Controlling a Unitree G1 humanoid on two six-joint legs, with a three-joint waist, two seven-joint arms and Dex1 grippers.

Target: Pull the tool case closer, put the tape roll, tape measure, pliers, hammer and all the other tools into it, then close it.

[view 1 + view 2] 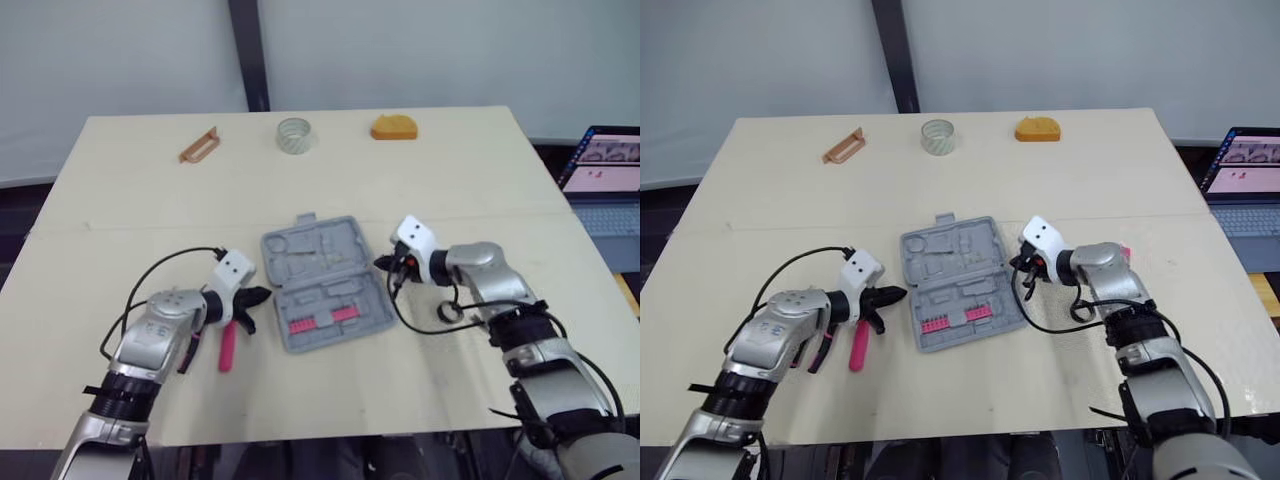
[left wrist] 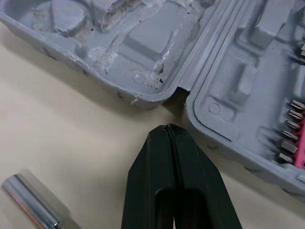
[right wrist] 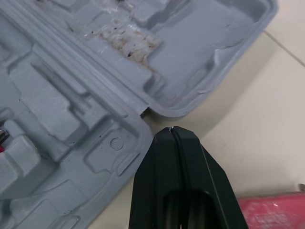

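- The case point(image 1: 325, 283) lies open and flat at mid-table point(image 1: 480, 180), between the two arms and on the robot's side of the table. Judgement: the pull-closer step looks done or nearly done.
- Left gripper point(image 1: 262, 295): fingers pressed together, holding nothing, tips just beside the case's left edge at the hinge notch.
- Right gripper point(image 1: 382, 263): fingers likewise pressed together and empty, tips just beside the right edge at the hinge.
- Case contents: a pink bit strip point(image 1: 325, 320) in the near half. The other moulded recesses appear empty.
- Still to load: the tape roll point(image 1: 295, 135) and the orange tape measure point(image 1: 394, 127), both at the far edge, well apart from the case.
- Still to load: the pink-handled pliers point(image 1: 228, 348), lying beside the left gripper.
- Also out of the case: a brown tool point(image 1: 198, 145) at the far left, a steel socket point(image 2: 28, 200) near the left gripper and a red object point(image 3: 276, 210) near the right one.
- No hammer can be identified.
- Closing is not yet done.
- Nothing lies between the case and the far tools, but they sit at long reach.
- A laptop point(image 1: 605, 165) stands off the table to the right, out of the way.
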